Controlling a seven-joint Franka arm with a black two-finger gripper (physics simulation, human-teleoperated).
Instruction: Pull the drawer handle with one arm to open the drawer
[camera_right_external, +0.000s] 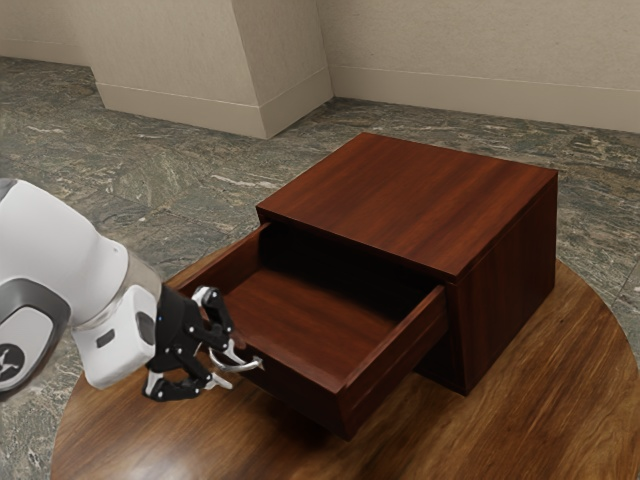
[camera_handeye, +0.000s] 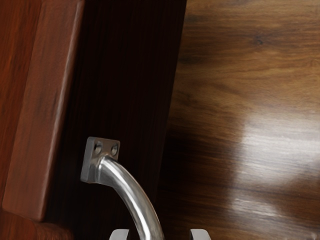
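Marble flooring rings the round wooden surface (camera_right_external: 560, 410), where the cabinet's (camera_right_external: 420, 200) drawer (camera_right_external: 300, 320) stands drawn well out. Its curved steel handle (camera_handeye: 126, 189) passes between the arm's released jaws, neither side visibly gripping it; further pulling would likely run toward the exterior view's lower left.

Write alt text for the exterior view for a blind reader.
The drawer of a dark wooden cabinet stands pulled well out, with the robot's black gripper open around its silver handle. The cabinet sits on a round wooden table over a marbled floor; the white arm enters from the exterior view's left.
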